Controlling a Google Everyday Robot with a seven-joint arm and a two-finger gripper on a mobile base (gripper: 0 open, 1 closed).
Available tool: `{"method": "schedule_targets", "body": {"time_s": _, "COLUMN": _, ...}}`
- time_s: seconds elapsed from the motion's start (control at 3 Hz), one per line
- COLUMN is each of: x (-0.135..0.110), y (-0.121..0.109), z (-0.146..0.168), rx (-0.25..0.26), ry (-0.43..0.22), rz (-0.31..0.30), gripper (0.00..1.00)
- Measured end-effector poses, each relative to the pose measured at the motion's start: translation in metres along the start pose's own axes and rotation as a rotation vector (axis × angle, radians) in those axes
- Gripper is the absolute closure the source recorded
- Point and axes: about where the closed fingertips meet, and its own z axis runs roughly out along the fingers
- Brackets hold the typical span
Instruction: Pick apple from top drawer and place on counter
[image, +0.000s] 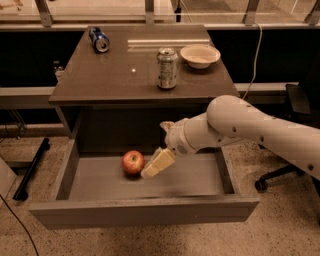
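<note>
The red apple (133, 162) with yellowish patches sits on the flat grey bottom of the open top drawer (190, 177), left of its middle. My gripper (152, 169) hangs inside the drawer on the white arm that reaches in from the right. Its cream fingertips are just right of the apple, very close to it or touching it. The dark brown counter (115, 75) lies above and behind the drawer.
On the counter stand an upright silver can (167, 68), a cream bowl (199, 55) at the back right, and a blue can (98, 39) lying at the back left. An office chair base (280, 175) is on the floor to the right, a black bar (31, 169) to the left.
</note>
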Motion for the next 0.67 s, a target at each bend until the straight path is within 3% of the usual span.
{"method": "schedule_targets", "body": {"time_s": 0.67, "x": 0.007, "y": -0.003, "z": 0.061, "rx": -0.042, "ry": -0.104, "rz": 0.06, "gripper": 0.0}}
